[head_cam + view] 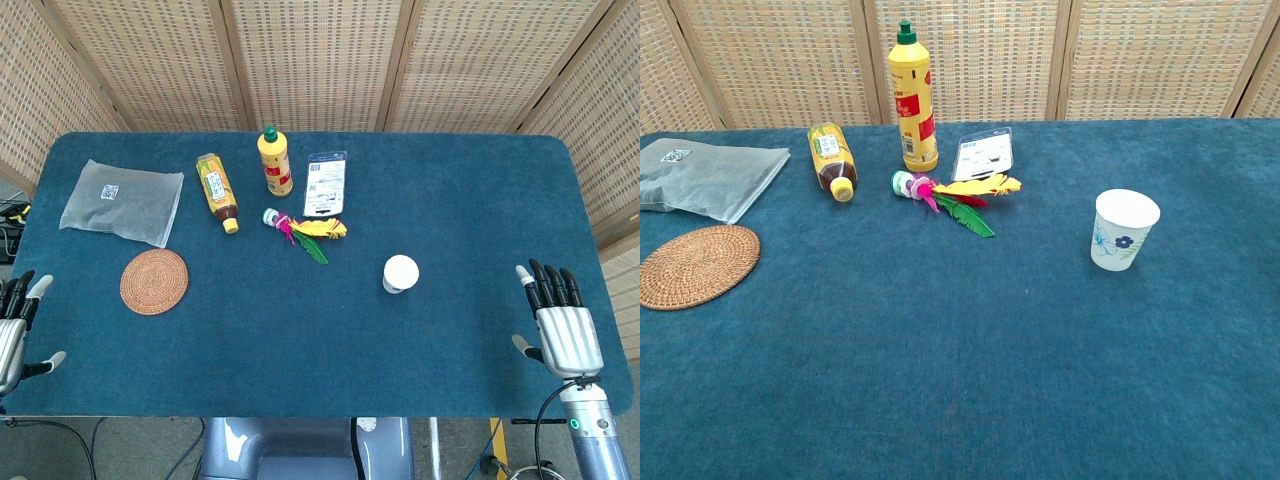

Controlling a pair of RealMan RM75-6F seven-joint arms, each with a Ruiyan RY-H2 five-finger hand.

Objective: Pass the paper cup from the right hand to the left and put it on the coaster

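A white paper cup [400, 273] with a blue flower print [1124, 230] stands upright on the blue table, right of the middle. The round woven coaster [154, 281] [696, 265] lies flat at the left with nothing on it. My right hand [562, 320] is held above the table's front right edge, fingers extended and apart, holding nothing, well to the right of the cup. My left hand [17, 325] is held above the front left edge, fingers spread, empty, to the left of the coaster. Neither hand shows in the chest view.
At the back stand an upright yellow bottle [275, 162], a tea bottle lying on its side [217, 191], a blister-pack card [326, 184] and a feather toy [312, 230]. A clear plastic bag [122, 201] lies at back left. Woven screens close off the rear.
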